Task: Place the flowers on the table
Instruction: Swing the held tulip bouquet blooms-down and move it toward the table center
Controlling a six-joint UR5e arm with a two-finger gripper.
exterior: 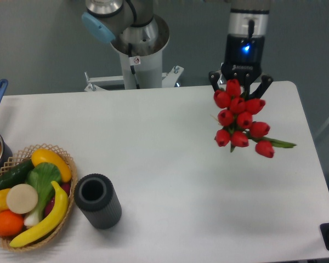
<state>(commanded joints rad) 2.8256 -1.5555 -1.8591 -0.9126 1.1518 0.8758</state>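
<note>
Gripper (240, 85) fingers are showing on either side of the flowers (240, 121), and it appears to be holding the bunch by its hidden stems, with the red heads facing the camera above the right part of the table (164, 148). Judging by the faint shadow on the tabletop below, the bunch is hanging clear of the surface, so lowering and releasing are remaining. Well apart at the near left, a dark cylinder (97, 200) and a fruit basket (30, 196) are sitting.
</note>
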